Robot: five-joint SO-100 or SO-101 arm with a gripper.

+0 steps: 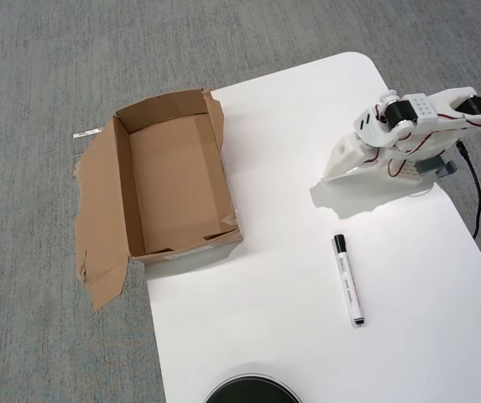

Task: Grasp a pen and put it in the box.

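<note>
The pen [348, 280], white with a black cap, lies flat on the white table [257, 311] in the overhead view, cap toward the arm. My gripper [336, 173] rests at the table's right side, folded under the white arm [412, 122]. Its fingers form one closed wedge pointing down-left, shut on nothing, a short way above the pen's cap. The brown cardboard box [121, 189] sits at the table's left edge, open-topped and empty, with torn flaps [99, 222] spread flat to its left.
A black round object [251, 390] pokes in at the bottom edge. A black cable [476, 193] runs down the table's right side. Grey carpet [39, 84] surrounds the table.
</note>
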